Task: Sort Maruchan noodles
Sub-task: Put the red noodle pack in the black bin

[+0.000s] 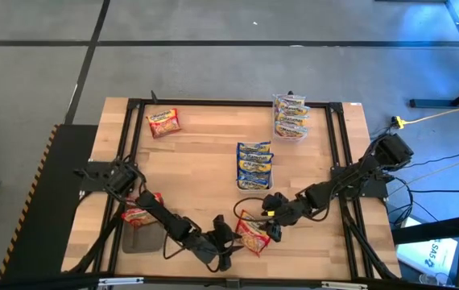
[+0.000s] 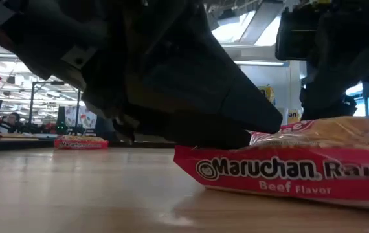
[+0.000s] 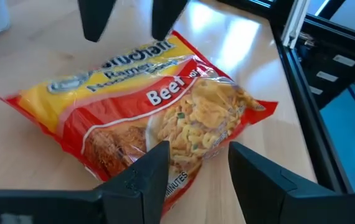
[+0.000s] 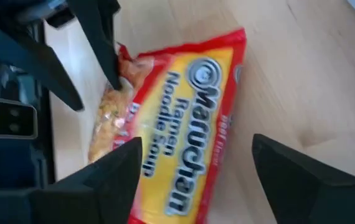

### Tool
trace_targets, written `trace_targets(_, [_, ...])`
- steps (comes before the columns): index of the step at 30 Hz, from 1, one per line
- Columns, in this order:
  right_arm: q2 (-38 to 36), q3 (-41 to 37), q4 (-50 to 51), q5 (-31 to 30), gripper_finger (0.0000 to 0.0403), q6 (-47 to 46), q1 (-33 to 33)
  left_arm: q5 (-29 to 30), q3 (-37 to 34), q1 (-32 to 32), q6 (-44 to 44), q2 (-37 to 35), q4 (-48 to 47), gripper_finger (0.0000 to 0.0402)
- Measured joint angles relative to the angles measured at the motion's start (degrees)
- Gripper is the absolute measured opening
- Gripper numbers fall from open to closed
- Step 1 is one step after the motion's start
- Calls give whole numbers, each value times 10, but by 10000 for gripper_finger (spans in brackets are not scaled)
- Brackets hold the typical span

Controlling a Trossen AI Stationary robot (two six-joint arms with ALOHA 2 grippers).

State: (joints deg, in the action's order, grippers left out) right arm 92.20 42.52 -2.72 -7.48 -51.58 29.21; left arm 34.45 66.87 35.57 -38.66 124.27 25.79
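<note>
A red-bordered Maruchan beef packet [image 1: 252, 232] lies flat on the wooden table near its front edge, between my two grippers. My left gripper [image 3: 196, 155] comes at it from the table's left and stands open, its fingers at the packet's noodle-picture end. My right gripper [image 4: 196, 149] comes from the table's right and stands wide open, one finger on each side of the packet's other end. In the low view the packet [image 2: 288, 168] rests on the table, with the left gripper's dark tip just above its crimped end. My left gripper has one fingertip [image 3: 156, 163] at the packet's crimped end [image 3: 180, 177], coming in slanting down from the table's left; I cannot tell whether it touches. My right gripper's fingers [image 4: 124, 163] straddle the packet's logo end [image 4: 184, 186]; whether they touch cannot be told.
A stack of blue-bordered packets [image 1: 254, 163] lies mid-table and another stack [image 1: 291, 117] at the far right. One red packet [image 1: 163, 122] sits at the far left, another [image 1: 142, 209] beside the left arm. Black frame rails [image 1: 336, 145] run along the table's sides.
</note>
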Motion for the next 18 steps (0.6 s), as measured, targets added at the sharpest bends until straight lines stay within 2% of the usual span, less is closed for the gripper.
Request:
trace_targets(6, [-1,1,0,27,287,-27,-13,-1,0,1,4,0,-5,160])
trace_targets(10, [26,-1,4,48,287,-40,-26,-1,0,1,4,0,-8,160])
trace_targets(18, [83,1,-94,114,286,-54,-31,2,0,3,3,0,-15,160])
